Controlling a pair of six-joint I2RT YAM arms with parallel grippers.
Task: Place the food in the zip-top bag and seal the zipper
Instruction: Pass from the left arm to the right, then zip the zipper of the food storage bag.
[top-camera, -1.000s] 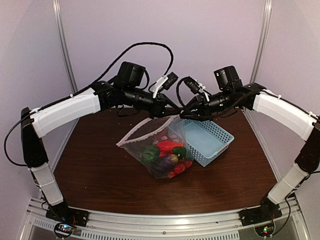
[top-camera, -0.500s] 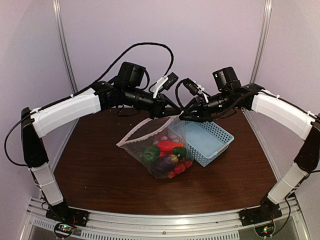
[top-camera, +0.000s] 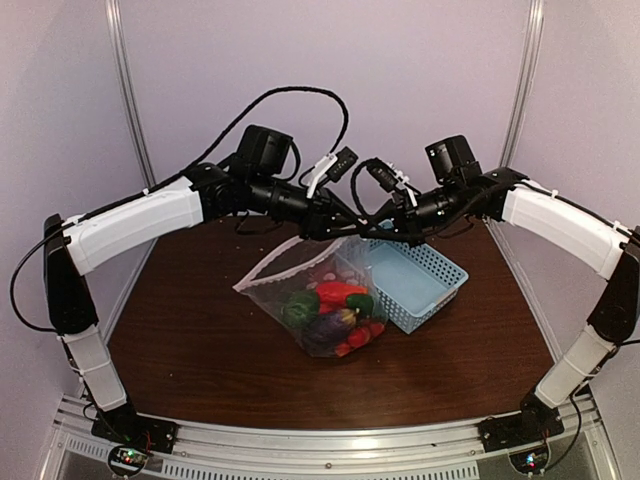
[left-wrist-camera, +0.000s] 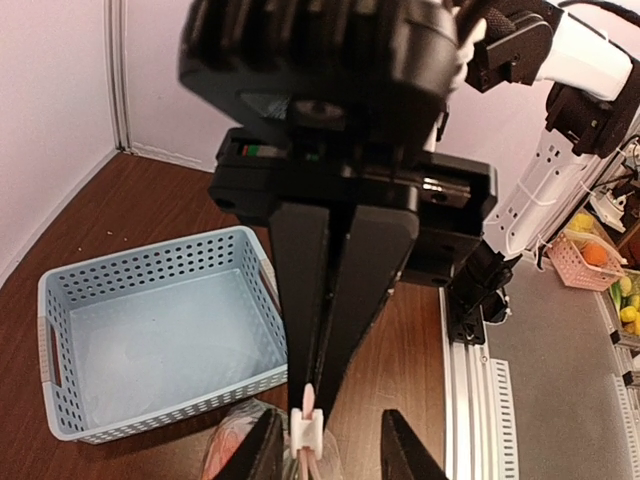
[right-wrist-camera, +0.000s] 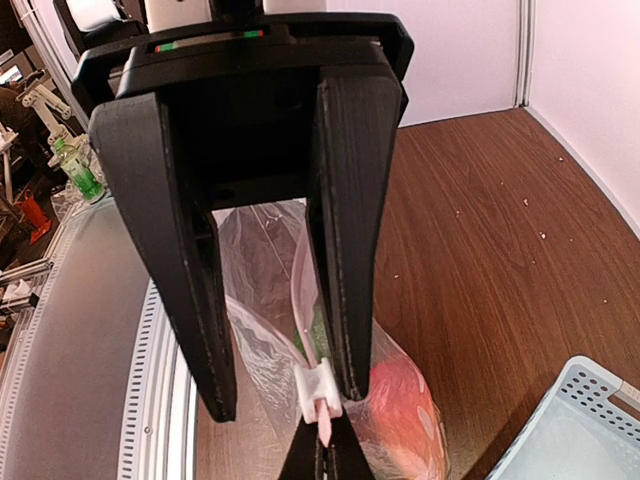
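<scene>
The zip-top bag lies mid-table with the food inside: red pieces, a green pepper and a dark eggplant. Both grippers meet at the bag's raised far corner. My right gripper is shut on the pink end tab of the zipper, and it also shows in the left wrist view. My left gripper is open, its fingers astride the white slider. In the right wrist view the slider sits against one left finger. Behind the slider the bag's mouth gapes.
A light blue slotted basket stands just right of the bag, nothing in it, and shows in the left wrist view. White walls close the back and sides. The arm bases and a metal rail line the near edge.
The right arm has edged slightly down. The bag and the food in it have not visibly moved.
</scene>
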